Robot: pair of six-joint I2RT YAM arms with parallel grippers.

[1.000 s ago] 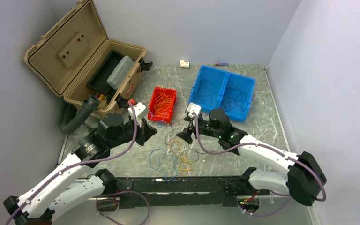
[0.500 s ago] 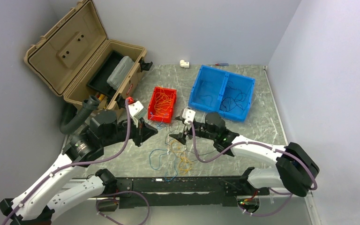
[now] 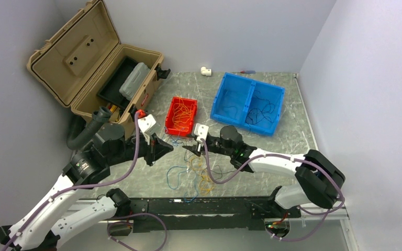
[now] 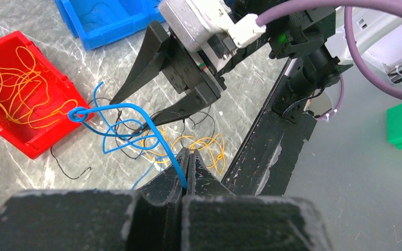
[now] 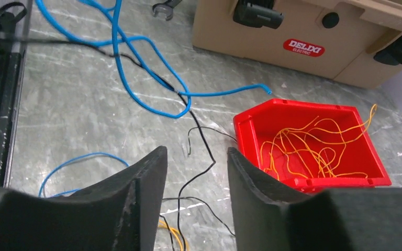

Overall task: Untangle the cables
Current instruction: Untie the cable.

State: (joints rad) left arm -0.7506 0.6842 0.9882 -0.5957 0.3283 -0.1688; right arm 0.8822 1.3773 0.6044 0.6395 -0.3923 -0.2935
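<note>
The work is partly done, as far as one can judge. Yellow cables (image 3: 182,116) lie in the red bin (image 3: 178,133), and dark cables (image 3: 259,112) lie in the right compartment of the blue bin (image 3: 254,82). The left compartment holds a few thin strands whose colour I cannot tell. What is left is the tangle (image 3: 199,170) on the worktop (image 3: 288,138), between the two arms and just in front of the red bin. There blue, yellow and black strands lie crossed over each other.

The left fingers (image 4: 186,159) are pressed together on a blue cable (image 4: 136,107). It rises from them in an arc and ends in a small knot-like loop beside the red bin. The right fingers (image 3: 189,148) stand apart with a moderate gap. A black cable (image 5: 211,162) runs over the worktop through this gap, but the fingers do not hold it.

The black strand crosses the blue one, so I judge that the present step is to separate these two. After that, more blue and yellow strands wait to be pulled out and sorted.
</note>
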